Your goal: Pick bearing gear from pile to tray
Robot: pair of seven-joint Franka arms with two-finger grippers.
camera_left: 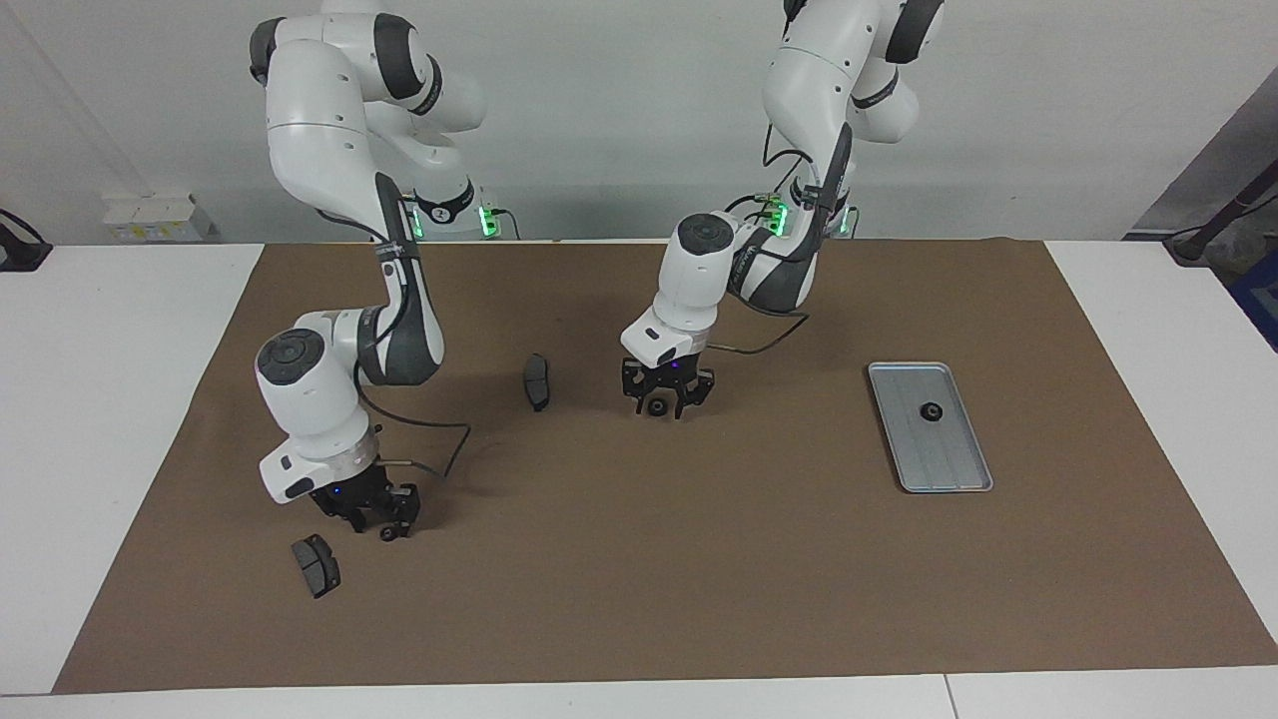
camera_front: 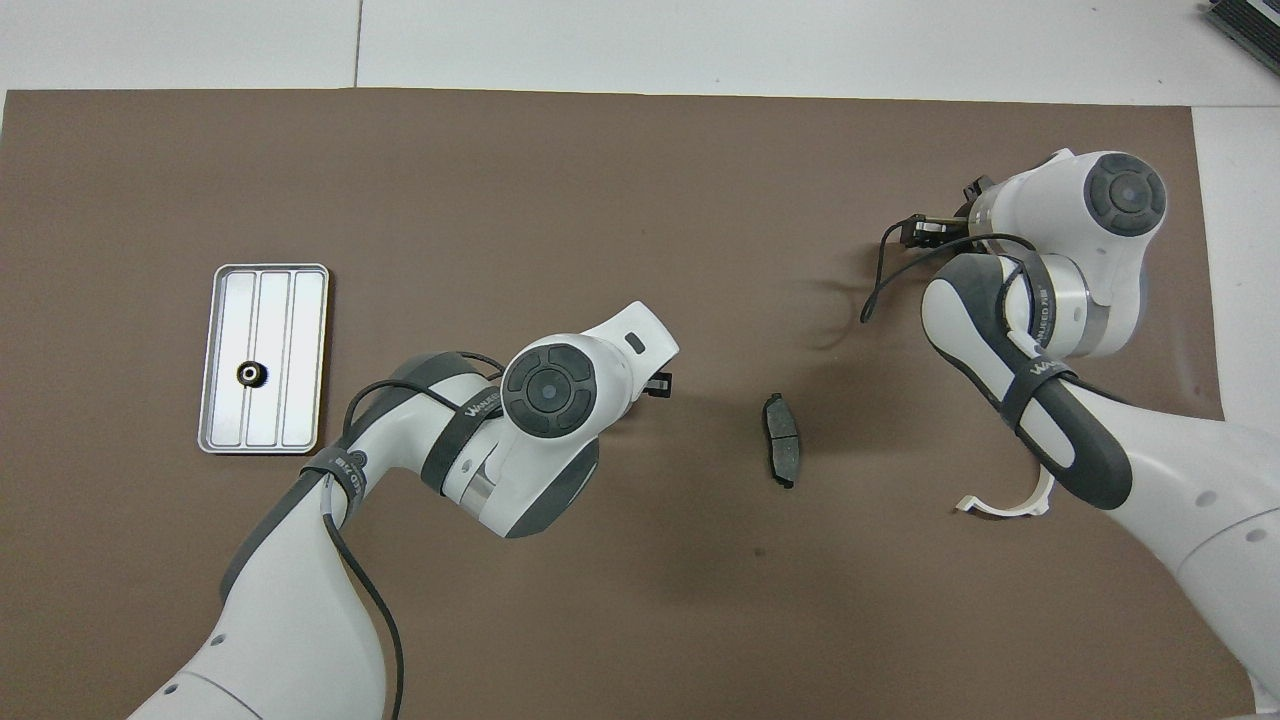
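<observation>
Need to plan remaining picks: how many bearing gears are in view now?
3. One gear lies in the tray. One sits on the mat between the left gripper fingers. One is under the right gripper. The arms may hide more.

Robot lab bench. Two white arms (camera_left: 339,230) bolted at a white table (camera_left: 110,419), brown mat (camera_left: 639,579) on top, plain grey wall (camera_left: 619,110), green status lights (camera_left: 487,220) at the bases, cabling (camera_left: 1218,215) off the left arm's end.
</observation>
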